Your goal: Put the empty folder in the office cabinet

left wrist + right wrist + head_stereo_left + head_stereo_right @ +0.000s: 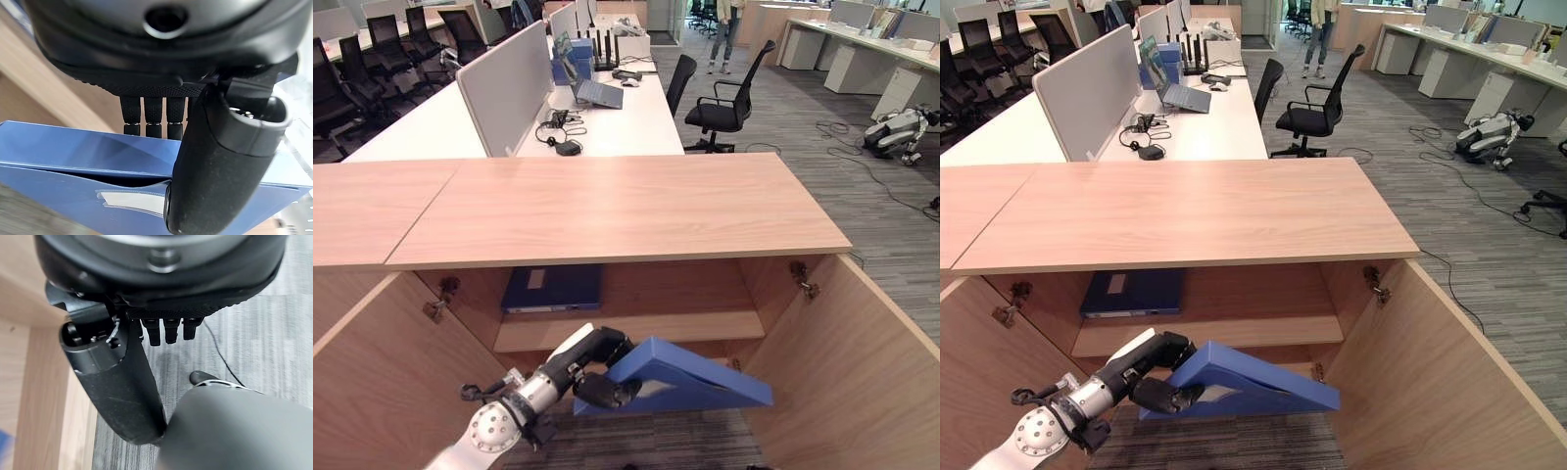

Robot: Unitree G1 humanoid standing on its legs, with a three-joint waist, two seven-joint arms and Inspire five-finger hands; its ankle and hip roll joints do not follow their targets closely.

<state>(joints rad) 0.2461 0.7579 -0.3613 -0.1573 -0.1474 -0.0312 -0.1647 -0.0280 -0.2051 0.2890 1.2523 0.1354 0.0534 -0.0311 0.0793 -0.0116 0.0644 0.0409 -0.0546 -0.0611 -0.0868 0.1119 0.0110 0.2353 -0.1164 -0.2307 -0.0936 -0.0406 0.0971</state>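
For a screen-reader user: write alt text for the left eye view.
The robot's left hand grips a blue folder, tilted, at the lower opening of an open wooden cabinet. A darker folder lies flat on the shelf above.

The blue folder (690, 377) is wedge-shaped, slightly agape along its edge, with a white label pocket on its cover. It sits tilted in the open wooden office cabinet (617, 211), below the shelf, at 6 o'clock.
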